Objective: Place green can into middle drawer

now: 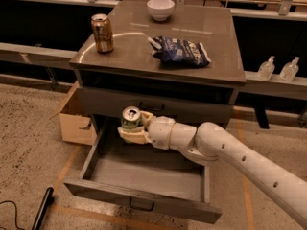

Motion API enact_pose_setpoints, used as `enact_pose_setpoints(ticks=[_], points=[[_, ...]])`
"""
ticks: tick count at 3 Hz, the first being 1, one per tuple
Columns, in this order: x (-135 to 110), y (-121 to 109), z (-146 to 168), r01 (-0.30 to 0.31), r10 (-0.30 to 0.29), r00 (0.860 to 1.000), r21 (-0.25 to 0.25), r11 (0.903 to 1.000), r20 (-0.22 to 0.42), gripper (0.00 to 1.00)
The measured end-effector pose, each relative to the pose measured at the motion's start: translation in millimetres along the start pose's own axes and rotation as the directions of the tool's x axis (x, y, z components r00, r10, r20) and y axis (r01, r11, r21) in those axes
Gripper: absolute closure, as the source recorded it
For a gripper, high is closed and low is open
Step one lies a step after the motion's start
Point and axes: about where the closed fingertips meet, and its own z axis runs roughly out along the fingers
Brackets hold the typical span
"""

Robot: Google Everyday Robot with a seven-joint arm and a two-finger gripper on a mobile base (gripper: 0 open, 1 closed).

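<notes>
The gripper [135, 128] is clamped on the green can [130, 118], which is upright with its silver top up. The can hangs over the pulled-out middle drawer [110, 193], at 10 o'clock of its floor. On the cabinet top [211, 51], a gold can [102, 33] stands at 10 o'clock, a white bowl [160, 8] at 12 o'clock and a blue snack bag [178, 51] near centre. A cardboard box [76, 123] sits at 9 o'clock of the cabinet; its contents cannot be told.

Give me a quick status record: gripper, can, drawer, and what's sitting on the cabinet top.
gripper: shut on the green can, over the open drawer's rear left
green can: upright, held, not yet set down
middle drawer: pulled open
cabinet top: gold can, white bowl, dark blue snack bag
floor: cardboard box left of the cabinet
</notes>
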Motion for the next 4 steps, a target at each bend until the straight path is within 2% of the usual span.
enact_pose_setpoints(ticks=[1, 2, 4], points=[[19.5, 15.5, 8.4, 0.003, -0.001, 1.000, -0.062, 0.9981, 0.031, 1.00], [57.8, 24.6, 26.5, 0.006, -0.003, 1.000, -0.116, 0.9932, 0.026, 1.00], [124.8, 18.7, 56.2, -0.011, 0.012, 1.000, -0.130, 0.9915, 0.005, 1.00]])
